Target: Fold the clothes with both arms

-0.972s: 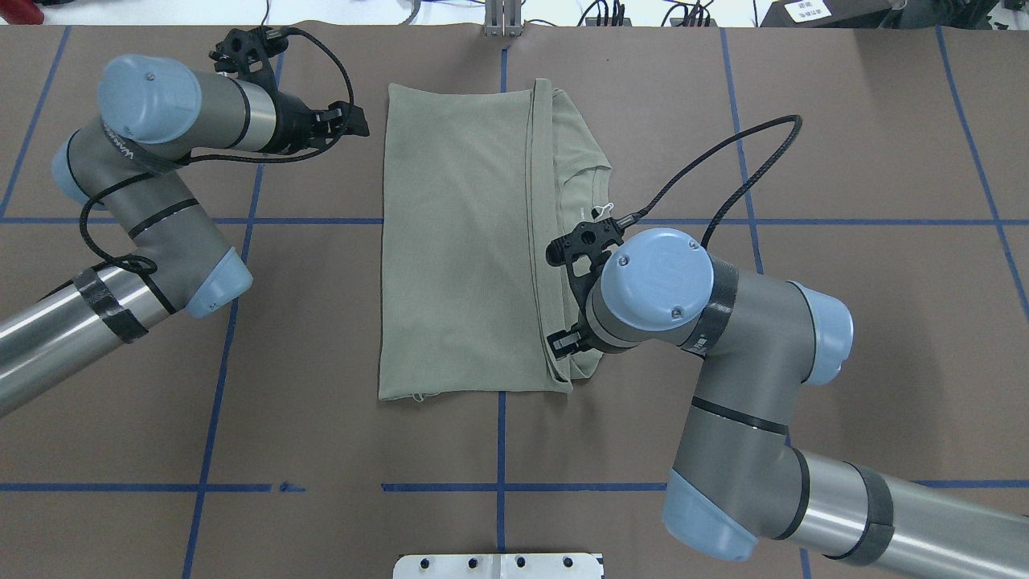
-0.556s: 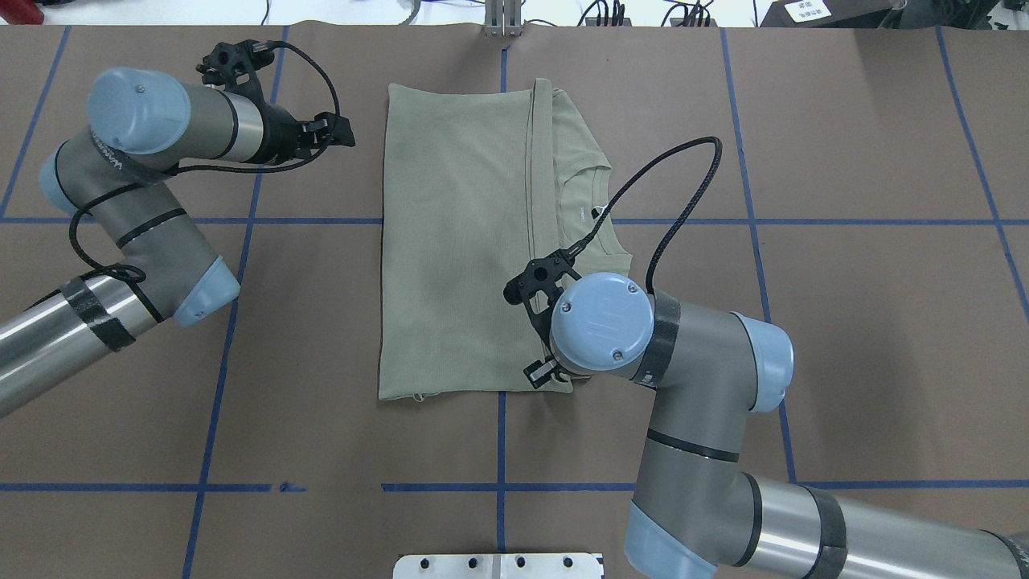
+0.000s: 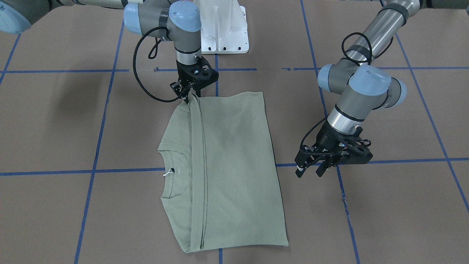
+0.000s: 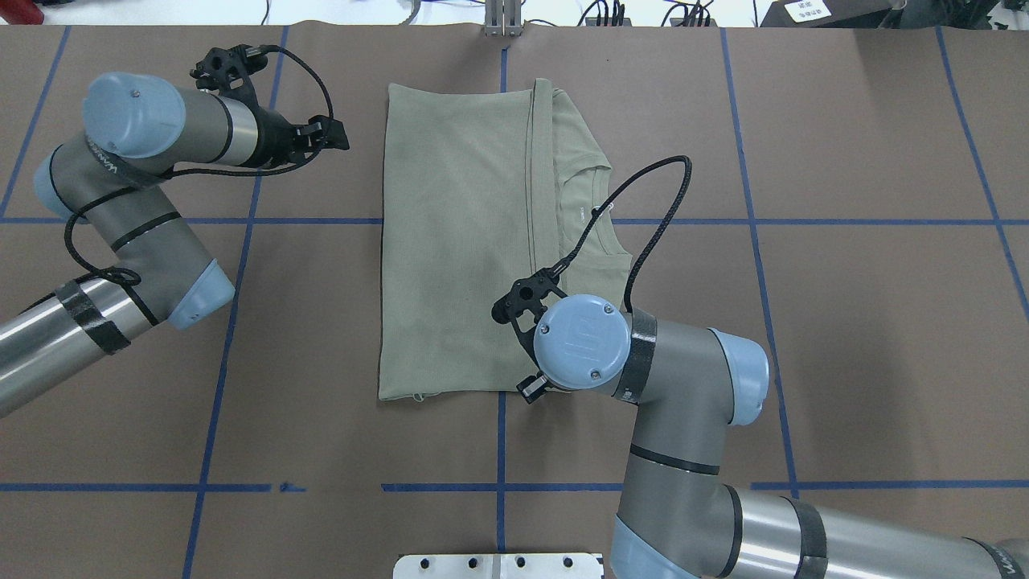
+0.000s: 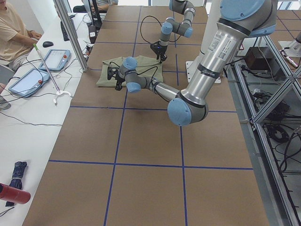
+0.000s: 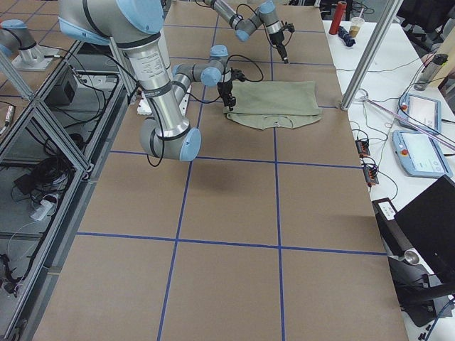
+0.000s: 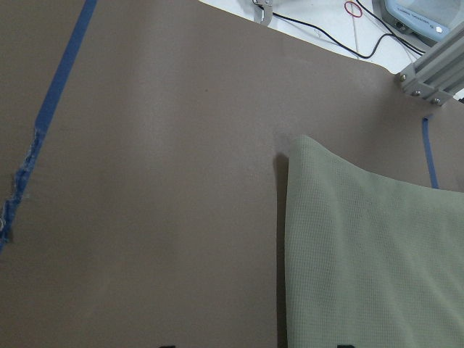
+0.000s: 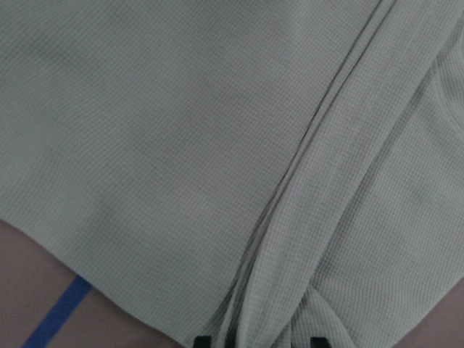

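The sage-green shirt lies folded lengthwise on the brown table, its collar and small white label showing on the narrow uncovered strip. My right gripper points straight down at the shirt's corner nearest the robot and is part open around the bunched fold edges there. The right wrist view shows the cloth gathering between the fingertips. In the overhead view the right wrist hides that gripper. My left gripper is open and empty, low over bare table just off the shirt's far long edge.
The white base pedestal stands at the robot's side of the table. Blue tape lines cross the brown surface. An operators' bench with tablets and a metal post runs along the far side, with a seated person.
My right arm has swung along the shirt's folded edge toward the robot, from the collar area to the near corner. My left gripper has drawn slightly away from the shirt.
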Robot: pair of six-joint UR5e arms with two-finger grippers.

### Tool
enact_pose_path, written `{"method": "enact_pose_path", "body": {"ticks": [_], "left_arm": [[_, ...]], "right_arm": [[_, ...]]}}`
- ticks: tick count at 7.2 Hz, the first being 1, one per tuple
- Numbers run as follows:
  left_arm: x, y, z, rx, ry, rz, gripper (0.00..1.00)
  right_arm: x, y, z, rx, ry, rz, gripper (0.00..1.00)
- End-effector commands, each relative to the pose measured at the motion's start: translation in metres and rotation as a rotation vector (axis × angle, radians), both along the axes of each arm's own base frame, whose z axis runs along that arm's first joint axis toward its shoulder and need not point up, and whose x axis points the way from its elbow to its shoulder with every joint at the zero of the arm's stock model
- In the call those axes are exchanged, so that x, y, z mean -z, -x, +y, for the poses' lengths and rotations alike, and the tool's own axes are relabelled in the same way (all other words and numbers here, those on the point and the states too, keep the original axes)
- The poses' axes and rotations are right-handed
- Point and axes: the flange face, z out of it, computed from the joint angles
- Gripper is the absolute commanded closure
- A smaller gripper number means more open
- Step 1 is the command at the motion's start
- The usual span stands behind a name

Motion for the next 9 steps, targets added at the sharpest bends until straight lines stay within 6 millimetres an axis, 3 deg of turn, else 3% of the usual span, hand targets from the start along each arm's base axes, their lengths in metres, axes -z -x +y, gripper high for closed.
{"method": "enact_pose_path", "body": {"ticks": [1, 2, 4, 5, 7, 9], "left_arm": [[0.0041, 0.002, 0.0018, 0.002, -0.002, 0.008, 0.2], [0.0041, 0.002, 0.0018, 0.002, -0.002, 0.008, 0.21], [0.0049, 0.0022, 0.002, 0.003, -0.002, 0.01, 0.21], [0.0049, 0.0022, 0.002, 0.003, -0.002, 0.01, 0.21], [0.0049, 0.0013, 0.0026, 0.001, -0.002, 0.01, 0.21], [0.0048, 0.0014, 0.0025, 0.003, -0.003, 0.009, 0.21]], "right_arm": [[0.0018, 0.0032, 0.0027, 0.005, -0.001, 0.0, 0.7], [0.001, 0.005, 0.0058, 0.006, -0.003, 0.0, 0.8], [0.0005, 0.0092, 0.0119, 0.012, -0.011, 0.003, 0.83], [0.0009, 0.0087, 0.011, 0.01, -0.012, 0.0, 0.79], [0.0018, 0.0083, 0.0109, 0.009, -0.014, -0.002, 0.53], [-0.0027, 0.009, 0.011, 0.004, -0.015, 0.008, 0.5]]}}
